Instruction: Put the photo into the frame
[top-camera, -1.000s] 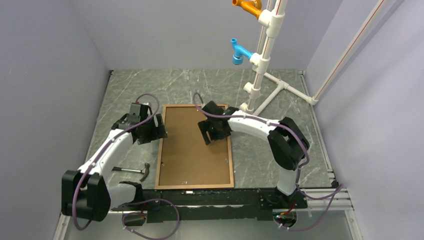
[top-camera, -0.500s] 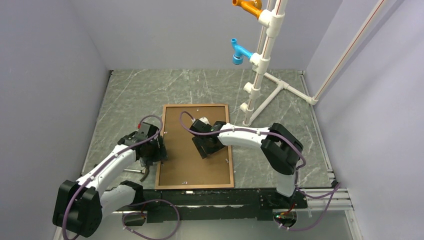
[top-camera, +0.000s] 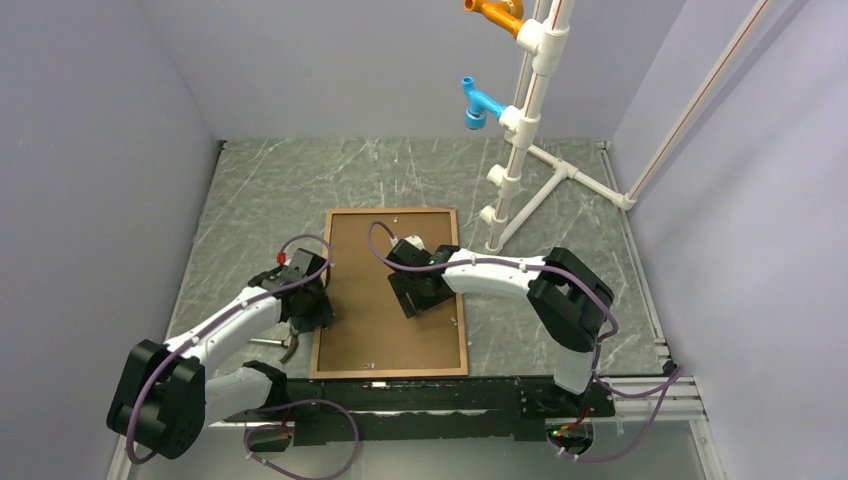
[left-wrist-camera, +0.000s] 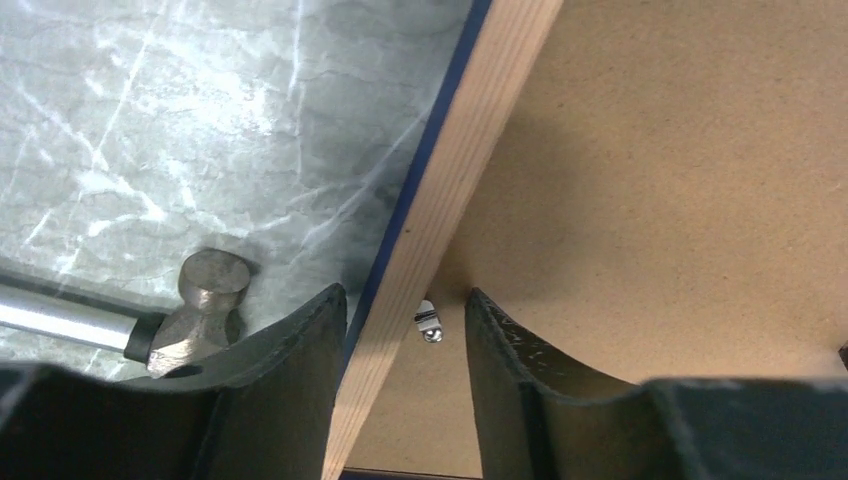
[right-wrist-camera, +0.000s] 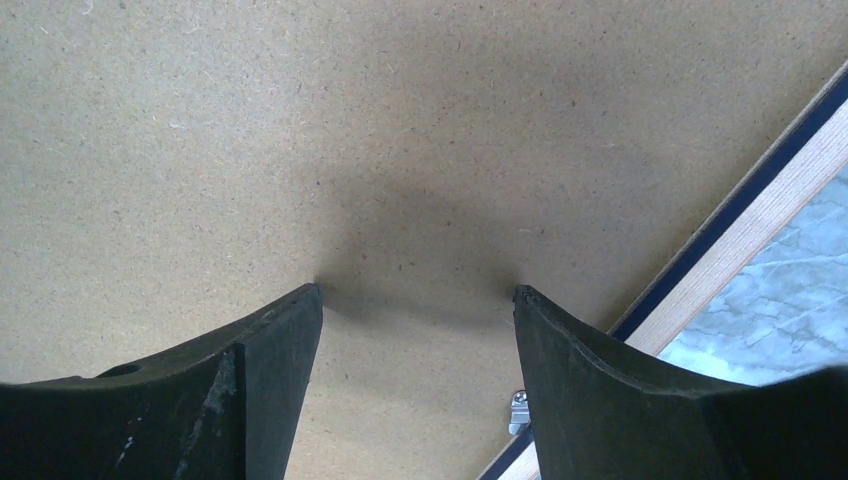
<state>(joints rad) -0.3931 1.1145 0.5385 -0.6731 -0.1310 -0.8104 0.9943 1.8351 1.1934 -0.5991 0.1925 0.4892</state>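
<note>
brown backing board (top-camera: 385, 340) fills thin wooden frame (top-camera: 390, 374), photo unseen; fastening likely remains. left jaws gape astride nine o'clock rail, right jaws released.

The frame (top-camera: 390, 375) lies flat on the grey marble table (top-camera: 260, 190), a little toward 6 o'clock from the middle, its long sides running from 6 to 12 o'clock. The pale wood face is up, and dark navy shows along the rail edges. A brown board (top-camera: 375, 340) fills the opening, with small metal clips (left-wrist-camera: 427, 322) at the 3 and 9 o'clock rails.
</note>
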